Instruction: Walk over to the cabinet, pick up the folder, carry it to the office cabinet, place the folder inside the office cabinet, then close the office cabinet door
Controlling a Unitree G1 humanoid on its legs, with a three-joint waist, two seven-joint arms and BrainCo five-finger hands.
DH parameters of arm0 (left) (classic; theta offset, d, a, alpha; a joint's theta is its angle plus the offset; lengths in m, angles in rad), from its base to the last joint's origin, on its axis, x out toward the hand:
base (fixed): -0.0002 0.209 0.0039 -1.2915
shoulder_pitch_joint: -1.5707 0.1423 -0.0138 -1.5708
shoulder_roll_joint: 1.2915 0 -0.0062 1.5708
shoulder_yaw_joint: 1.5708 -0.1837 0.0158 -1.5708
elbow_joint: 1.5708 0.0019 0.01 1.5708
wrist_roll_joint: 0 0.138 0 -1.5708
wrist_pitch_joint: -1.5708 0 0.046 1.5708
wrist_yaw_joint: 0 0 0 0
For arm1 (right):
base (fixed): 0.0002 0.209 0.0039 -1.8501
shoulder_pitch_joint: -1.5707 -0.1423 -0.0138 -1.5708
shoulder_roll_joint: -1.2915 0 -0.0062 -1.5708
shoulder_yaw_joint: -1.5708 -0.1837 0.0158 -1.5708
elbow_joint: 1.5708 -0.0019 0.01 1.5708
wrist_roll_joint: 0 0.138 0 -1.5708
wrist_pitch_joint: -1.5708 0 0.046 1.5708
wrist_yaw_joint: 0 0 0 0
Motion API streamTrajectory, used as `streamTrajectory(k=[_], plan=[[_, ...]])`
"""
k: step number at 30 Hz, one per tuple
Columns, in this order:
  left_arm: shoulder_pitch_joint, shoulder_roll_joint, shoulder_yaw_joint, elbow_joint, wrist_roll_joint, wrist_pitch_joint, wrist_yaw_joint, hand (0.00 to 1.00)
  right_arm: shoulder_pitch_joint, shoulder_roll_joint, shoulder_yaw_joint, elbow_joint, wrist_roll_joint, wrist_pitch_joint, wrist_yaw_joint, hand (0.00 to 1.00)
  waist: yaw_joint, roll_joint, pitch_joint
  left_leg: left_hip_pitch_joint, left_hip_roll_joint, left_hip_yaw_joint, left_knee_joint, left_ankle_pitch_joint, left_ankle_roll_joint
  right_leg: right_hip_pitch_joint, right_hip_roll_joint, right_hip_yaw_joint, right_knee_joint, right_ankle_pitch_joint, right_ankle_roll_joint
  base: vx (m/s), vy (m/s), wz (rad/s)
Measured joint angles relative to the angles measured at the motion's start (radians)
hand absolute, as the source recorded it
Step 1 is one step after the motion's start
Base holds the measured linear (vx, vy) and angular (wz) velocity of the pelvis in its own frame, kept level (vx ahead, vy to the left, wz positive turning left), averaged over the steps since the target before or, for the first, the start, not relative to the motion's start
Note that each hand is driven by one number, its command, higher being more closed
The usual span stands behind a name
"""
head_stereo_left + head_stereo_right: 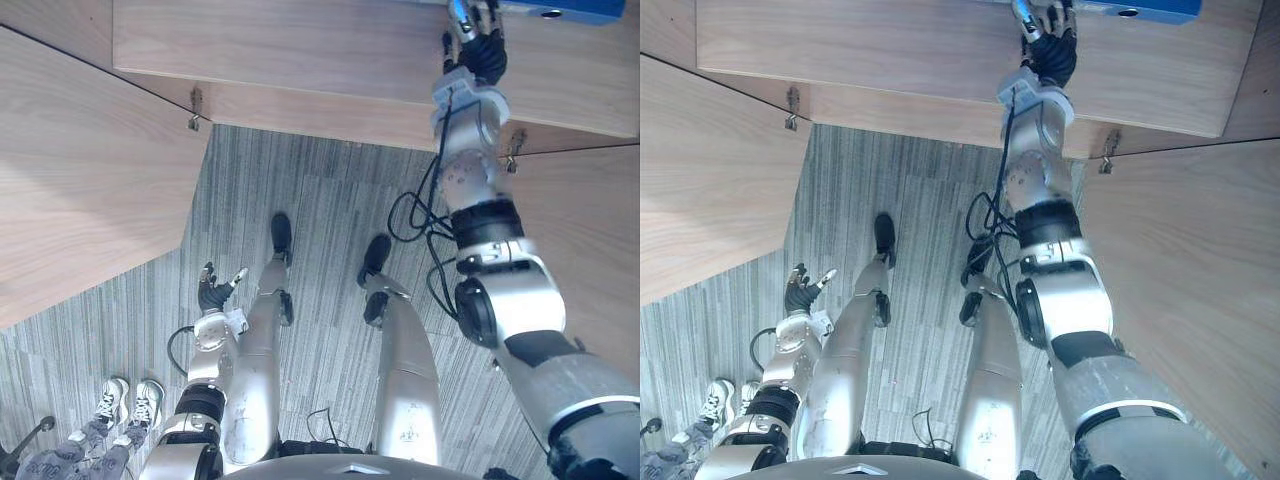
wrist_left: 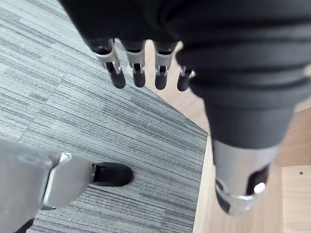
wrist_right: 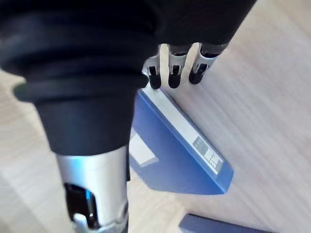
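Folder under the open right hand on the far cabinet shelf

Folder (image 3: 180, 155), blue with a white label strip along its spine, lies flat on the pale wooden shelf (image 1: 300, 50) at the far right of the scene. The right hand (image 1: 480, 50) is stretched out over it at the end of a fully extended arm. Its fingers (image 3: 174, 73) are straight and point down at the folder's far end, and its thumb (image 3: 92, 194) stands apart on the near side. The hand is spread and grips nothing; whether the fingertips touch the cover cannot be told. Just beside the folder, a corner of a second dark blue folder (image 3: 218, 225) rests on the same wood.

The left hand (image 1: 218, 290) hangs low on the near left, fingers loose and holding nothing, above the grey striped carpet (image 1: 320, 200).

Two wooden cabinet doors stand swung open, the left door (image 1: 80, 180) and the right door (image 1: 590, 230), each on a metal hinge (image 1: 195, 110). A person's pale sneakers (image 1: 125, 400) stand on the carpet at the near left.
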Motion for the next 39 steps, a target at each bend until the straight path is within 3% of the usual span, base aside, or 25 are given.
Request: streamTrajectory(k=[4,9,12,14,16,20,24,27,28,34,39], plan=[[0.000,0.001,0.002,-0.011,0.001,0.003,0.001,0.00,0.171,0.014,-0.041,-0.233,-0.091,-0.062,-0.015,0.00,-0.014,-0.001,-0.001,0.005,0.005,0.013,0.036,-0.025,0.008,0.021,0.005,0.011,-0.016,0.006,0.009,0.00,-0.032,-0.09],[0.004,0.001,0.002,-0.043,0.015,0.012,0.005,0.00,0.382,0.041,-0.021,-0.454,-0.268,-0.064,-0.016,0.00,-0.022,-0.002,0.000,0.038,0.016,0.036,0.055,-0.050,0.008,0.059,0.019,0.034,-0.043,0.016,0.015,0.00,-0.037,-0.16],[0.023,0.003,0.002,-0.071,0.044,0.014,0.005,0.00,0.458,0.045,0.012,-0.499,-0.356,-0.062,-0.014,0.00,-0.028,-0.007,-0.003,0.056,0.022,0.042,0.060,-0.060,0.006,0.081,0.028,0.040,-0.063,0.015,0.019,0.00,-0.043,-0.14],[0.039,0.013,0.003,-0.081,0.050,0.014,0.005,0.00,0.485,0.061,0.024,-0.511,-0.414,-0.059,-0.010,0.00,-0.025,-0.029,-0.015,0.062,0.031,0.057,0.059,-0.062,0.005,0.084,0.038,0.052,-0.081,0.027,0.026,0.02,-0.063,-0.20],[0.044,0.012,0.002,-0.080,0.053,0.021,0.005,0.00,0.506,0.067,0.029,-0.530,-0.475,-0.057,-0.009,0.00,-0.028,-0.035,-0.017,0.075,0.031,0.060,0.051,-0.062,0.005,0.098,0.040,0.053,-0.089,0.035,0.022,0.04,-0.046,-0.07],[0.057,0.012,0.001,-0.081,0.083,0.020,0.005,0.00,0.558,0.068,0.069,-0.545,-0.677,-0.020,-0.023,0.00,-0.028,-0.037,-0.018,0.119,0.032,0.065,0.051,-0.071,0.011,0.151,0.042,0.055,-0.111,0.041,0.024,0.04,-0.033,-0.04],[0.080,0.015,0.000,-0.080,0.122,0.020,0.005,0.00,0.621,0.068,0.139,-0.562,-0.949,0.042,-0.040,0.00,-0.030,-0.049,-0.024,0.152,0.033,0.068,0.048,-0.079,0.011,0.190,0.046,0.058,-0.138,0.048,0.030,0.03,-0.035,-0.04],[0.080,0.018,0.000,-0.079,0.140,0.020,0.006,0.00,0.622,0.068,0.141,-0.533,-1.074,0.073,-0.041,0.00,-0.029,-0.053,-0.024,0.168,0.033,0.070,0.045,-0.080,0.012,0.211,0.047,0.057,-0.149,0.053,0.031,0.01,-0.036,-0.02],[0.080,0.024,0.000,-0.078,0.143,0.020,0.006,0.00,0.615,0.065,0.146,-0.503,-1.119,0.085,-0.045,1.00,-0.028,-0.056,-0.024,0.178,0.032,0.072,0.039,-0.080,0.012,0.219,0.047,0.058,-0.154,0.054,0.032,-0.01,-0.034,-0.01],[0.080,0.047,0.001,-0.073,0.159,0.020,0.018,0.00,0.530,0.021,0.186,-0.364,-1.322,0.157,-0.062,1.00,-0.027,-0.062,-0.025,0.182,0.031,0.075,0.009,-0.072,0.012,0.216,0.050,0.057,-0.174,0.056,0.029,-0.02,-0.040,-0.02],[0.079,0.050,0.002,-0.067,0.159,0.019,0.029,0.00,0.367,-0.028,0.256,-0.220,-1.371,0.194,-0.073,1.00,-0.022,-0.062,-0.025,0.148,0.032,0.071,0.008,-0.062,0.007,0.179,0.050,0.056,-0.168,0.067,0.028,0.01,-0.044,0.00]])
